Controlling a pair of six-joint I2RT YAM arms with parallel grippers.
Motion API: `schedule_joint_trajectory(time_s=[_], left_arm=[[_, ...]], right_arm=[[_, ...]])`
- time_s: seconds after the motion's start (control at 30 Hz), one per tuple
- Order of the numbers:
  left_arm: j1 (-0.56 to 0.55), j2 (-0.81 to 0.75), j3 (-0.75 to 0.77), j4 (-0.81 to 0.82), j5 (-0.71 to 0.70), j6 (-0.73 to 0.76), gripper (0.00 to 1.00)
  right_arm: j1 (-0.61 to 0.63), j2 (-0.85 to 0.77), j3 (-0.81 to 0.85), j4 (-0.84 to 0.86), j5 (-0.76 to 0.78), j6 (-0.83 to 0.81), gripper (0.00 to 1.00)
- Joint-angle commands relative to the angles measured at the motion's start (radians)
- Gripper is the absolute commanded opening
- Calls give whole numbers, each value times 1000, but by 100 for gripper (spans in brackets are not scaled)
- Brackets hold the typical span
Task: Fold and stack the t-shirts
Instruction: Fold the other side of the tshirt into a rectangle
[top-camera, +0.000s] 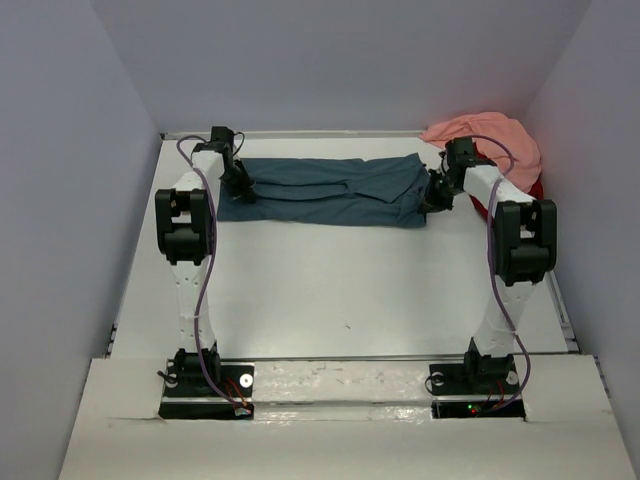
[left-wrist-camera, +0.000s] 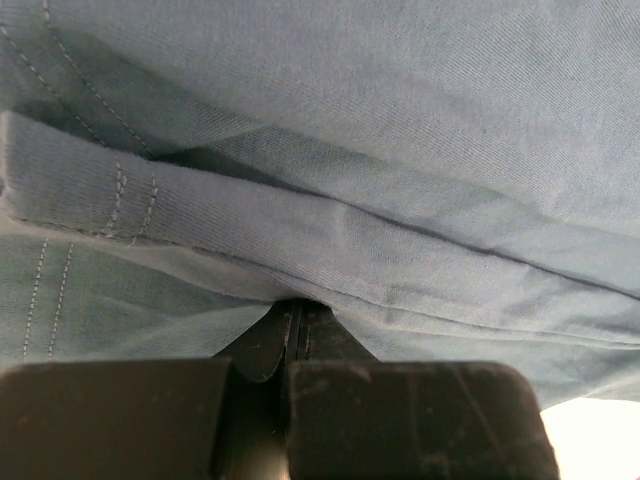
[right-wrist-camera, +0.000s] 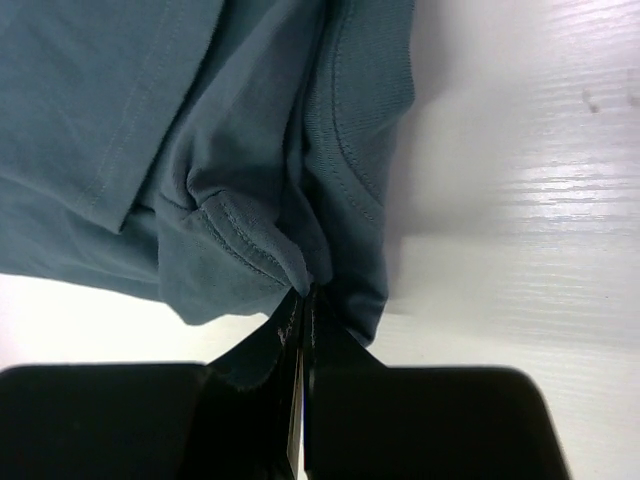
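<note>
The dark teal-blue t-shirt (top-camera: 330, 190) lies stretched sideways across the far part of the table, folded lengthwise. My left gripper (top-camera: 240, 185) is at its left end, jaws shut on a fold of the teal cloth (left-wrist-camera: 330, 230) that drapes over the tips of the left gripper (left-wrist-camera: 297, 305). My right gripper (top-camera: 432, 195) is at the shirt's right end. In the right wrist view, the right gripper (right-wrist-camera: 308, 295) is shut on a bunched edge of the teal shirt (right-wrist-camera: 200, 150) by the collar. The salmon pink t-shirt (top-camera: 490, 140) lies heaped in the far right corner, over the red t-shirt (top-camera: 537, 188), mostly hidden.
White walls close the table (top-camera: 340, 290) in on the left, back and right. The pink and red heap sits right behind my right arm (top-camera: 520, 240). Bare white table top runs between the teal shirt and the arm bases.
</note>
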Motion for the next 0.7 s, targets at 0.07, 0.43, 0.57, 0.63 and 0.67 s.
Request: schedule_joint_trajectory(time_s=[0.07, 0.43, 0.57, 0.63, 0.67], left_arm=[[4, 47, 5, -50, -89, 34, 0], [4, 63, 50, -74, -96, 33, 0], [4, 72, 68, -82, -96, 33, 0], [4, 75, 73, -85, -96, 33, 0], [4, 77, 79, -88, -96, 33, 0]], right_arm=[[-16, 25, 75, -50, 83, -35, 0], [-82, 31, 71, -93, 173, -18, 0], [-93, 37, 80, -107, 186, -18, 0], [-102, 43, 86, -112, 195, -18, 0], [-102, 45, 89, -115, 198, -18, 0]])
